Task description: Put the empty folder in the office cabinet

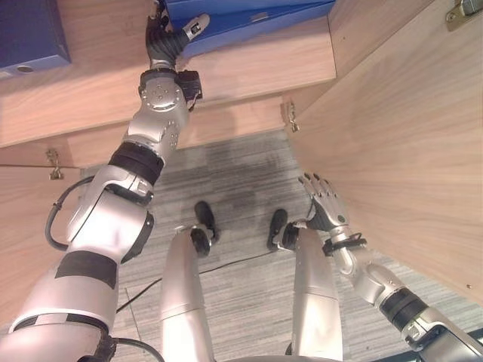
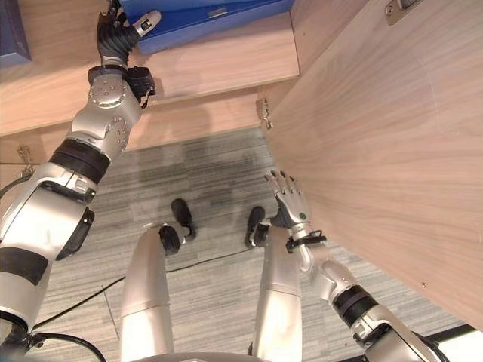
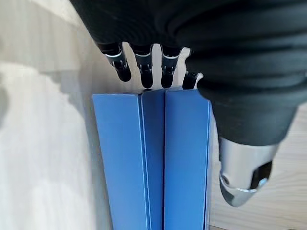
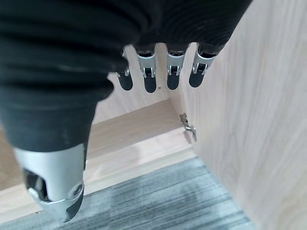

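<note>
On the far wooden cabinet shelf lies our blue cardboard folder, with our left hand resting straight-fingered against its near edge. We should push squarely inward (right hand hangs spread by the cabinet door).

Smooth matt blue folder; pale wood-grain cabinet; ribbed carpet

Straight fingers at the blue folder end on wooden shelf
</note>
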Controlling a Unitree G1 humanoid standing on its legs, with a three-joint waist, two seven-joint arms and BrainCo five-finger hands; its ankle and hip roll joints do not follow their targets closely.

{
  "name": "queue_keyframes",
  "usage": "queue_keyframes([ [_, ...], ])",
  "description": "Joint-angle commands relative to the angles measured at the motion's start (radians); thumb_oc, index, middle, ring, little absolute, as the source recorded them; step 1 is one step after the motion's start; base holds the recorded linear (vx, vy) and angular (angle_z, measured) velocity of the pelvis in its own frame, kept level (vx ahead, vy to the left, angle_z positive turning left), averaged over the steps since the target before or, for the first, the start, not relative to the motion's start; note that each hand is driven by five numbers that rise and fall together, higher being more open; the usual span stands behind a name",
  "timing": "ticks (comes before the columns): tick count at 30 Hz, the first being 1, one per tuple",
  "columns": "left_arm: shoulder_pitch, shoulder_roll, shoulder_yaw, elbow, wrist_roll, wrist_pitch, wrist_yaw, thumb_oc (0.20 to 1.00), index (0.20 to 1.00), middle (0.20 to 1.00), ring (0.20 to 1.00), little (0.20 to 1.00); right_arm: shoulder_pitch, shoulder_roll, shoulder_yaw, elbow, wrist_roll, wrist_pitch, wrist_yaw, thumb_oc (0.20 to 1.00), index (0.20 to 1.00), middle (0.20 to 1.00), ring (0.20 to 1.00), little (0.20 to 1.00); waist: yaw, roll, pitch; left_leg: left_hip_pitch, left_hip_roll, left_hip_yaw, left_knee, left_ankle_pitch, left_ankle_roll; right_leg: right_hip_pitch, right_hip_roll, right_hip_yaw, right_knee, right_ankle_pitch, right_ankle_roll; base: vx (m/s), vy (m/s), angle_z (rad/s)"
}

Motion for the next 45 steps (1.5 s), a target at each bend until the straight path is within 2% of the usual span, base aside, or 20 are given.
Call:
queue_keyframes([
  [1, -0.164, -0.107, -0.051, -0.095, 0.089, -0.100, -0.015, 1.000, 1.000, 1.000, 1.000, 1.000, 0.047, -0.031, -0.019, -0.040, 0.014, -0.032, -0.042, 1.000, 1.000, 1.000, 1.000, 1.000, -0.021, 0.070, -0.028, 0.007, 0.069, -0.116, 0.036, -0.109, -0.079, 0.044, -0.017, -0.040, -0.077, 0.033, 0.017, 0.00, 0.000, 0.00],
  [3, -0.131, -0.063, -0.028, -0.111, 0.292, -0.068, 0.069, 1.000, 1.000, 1.000, 1.000, 1.000, 0.040, -0.025, -0.016, -0.022, 0.010, -0.040, -0.053, 1.000, 1.000, 1.000, 1.000, 1.000, -0.012, 0.068, -0.022, 0.004, 0.068, -0.116, 0.036, -0.103, -0.081, 0.044, -0.018, -0.041, -0.076, 0.038, 0.018, 0.00, 0.000, 0.00],
  [4, -0.112, -0.062, -0.010, -0.121, 0.316, -0.069, 0.093, 1.000, 1.000, 1.000, 1.000, 1.000, 0.041, -0.022, -0.014, -0.020, 0.008, -0.042, -0.059, 1.000, 1.000, 1.000, 1.000, 1.000, -0.009, 0.066, -0.020, 0.005, 0.066, -0.117, 0.032, -0.101, -0.082, 0.043, -0.018, -0.041, -0.078, 0.038, 0.018, 0.00, 0.000, 0.00],
  [8, -0.068, -0.078, 0.052, -0.125, 0.349, -0.064, 0.154, 1.000, 1.000, 1.000, 1.000, 1.000, 0.034, -0.017, 0.002, -0.011, -0.002, -0.046, -0.073, 1.000, 1.000, 1.000, 1.000, 1.000, -0.008, 0.060, -0.017, 0.000, 0.061, -0.119, 0.022, -0.091, -0.084, 0.039, -0.017, -0.043, -0.081, 0.042, 0.018, 0.00, 0.000, 0.00],
  [12, -0.058, -0.055, 0.084, -0.094, 0.396, -0.040, 0.191, 1.000, 1.000, 1.000, 1.000, 1.000, 0.029, -0.015, 0.009, -0.016, -0.005, -0.056, -0.080, 1.000, 1.000, 1.000, 1.000, 1.000, -0.010, 0.051, -0.018, -0.010, 0.062, -0.125, 0.020, -0.086, -0.086, 0.033, -0.013, -0.048, -0.082, 0.046, 0.018, 0.00, 0.000, 0.00],
  [18, -0.039, -0.001, 0.082, -0.067, 0.461, -0.008, 0.187, 1.000, 1.000, 1.000, 1.000, 1.000, 0.030, -0.020, 0.016, -0.010, -0.010, -0.064, -0.072, 1.000, 1.000, 1.000, 1.000, 1.000, -0.008, 0.054, -0.021, -0.017, 0.066, -0.126, 0.021, -0.084, -0.087, 0.025, -0.012, -0.046, -0.079, 0.047, 0.018, 0.00, 0.000, 0.00],
  [21, -0.018, 0.010, 0.079, -0.080, 0.467, -0.012, 0.180, 1.000, 1.000, 1.000, 1.000, 1.000, 0.028, -0.017, 0.015, -0.003, -0.010, -0.063, -0.069, 1.000, 1.000, 1.000, 1.000, 1.000, -0.002, 0.056, -0.022, -0.019, 0.065, -0.125, 0.021, -0.084, -0.086, 0.022, -0.012, -0.046, -0.078, 0.047, 0.019, 0.00, 0.000, 0.00],
  [25, 0.033, 0.000, 0.093, -0.137, 0.474, -0.015, 0.178, 1.000, 1.000, 1.000, 1.000, 1.000, 0.029, -0.005, 0.009, 0.007, -0.006, -0.053, -0.066, 1.000, 1.000, 1.000, 1.000, 1.000, 0.006, 0.058, -0.020, -0.022, 0.062, -0.123, 0.022, -0.085, -0.085, 0.018, -0.011, -0.045, -0.075, 0.047, 0.018, 0.00, 0.000, 0.00],
  [26, 0.106, -0.051, 0.156, -0.217, 0.434, -0.048, 0.220, 1.000, 1.000, 1.000, 1.000, 1.000, 0.027, 0.013, 0.002, 0.018, -0.004, -0.036, -0.071, 1.000, 1.000, 1.000, 1.000, 1.000, 0.017, 0.055, -0.016, -0.025, 0.056, -0.126, 0.022, -0.087, -0.085, 0.015, -0.014, -0.046, -0.074, 0.044, 0.016, 0.00, 0.000, 0.00],
  [27, 0.157, -0.086, 0.196, -0.266, 0.433, -0.055, 0.246, 1.000, 1.000, 1.000, 1.000, 1.000, 0.027, 0.023, -0.002, 0.023, -0.004, -0.025, -0.075, 1.000, 1.000, 1.000, 1.000, 1.000, 0.021, 0.053, -0.014, -0.025, 0.054, -0.127, 0.021, -0.088, -0.085, 0.015, -0.015, -0.047, -0.073, 0.044, 0.015, -0.01, -0.027, 0.04],
  [31, 0.207, -0.126, 0.237, -0.290, 0.426, -0.044, 0.267, 1.000, 1.000, 1.000, 1.000, 1.000, 0.024, 0.028, -0.004, 0.019, -0.002, -0.017, -0.075, 1.000, 1.000, 1.000, 1.000, 1.000, 0.023, 0.049, -0.011, -0.031, 0.053, -0.129, 0.025, -0.088, -0.084, 0.011, -0.014, -0.046, -0.071, 0.044, 0.013, 0.00, -0.003, 0.01],
  [40, 0.310, -0.115, 0.263, -0.320, 0.487, -0.011, 0.239, 1.000, 1.000, 1.000, 1.000, 1.000, 0.026, 0.027, -0.017, 0.010, -0.009, -0.010, -0.067, 1.000, 1.000, 1.000, 1.000, 1.000, 0.031, 0.051, -0.012, -0.035, 0.054, -0.130, 0.027, -0.088, -0.082, 0.004, -0.014, -0.044, -0.066, 0.042, 0.011, 0.00, 0.000, 0.00],
  [45, 0.414, -0.137, 0.301, -0.483, 0.588, -0.011, 0.292, 1.000, 1.000, 1.000, 1.000, 1.000, 0.021, 0.042, -0.031, 0.014, -0.010, 0.004, -0.077, 1.000, 1.000, 1.000, 1.000, 1.000, 0.049, 0.050, -0.008, -0.039, 0.047, -0.132, 0.027, -0.091, -0.083, 0.002, -0.018, -0.046, -0.064, 0.039, 0.011, 0.00, 0.000, 0.00],
])
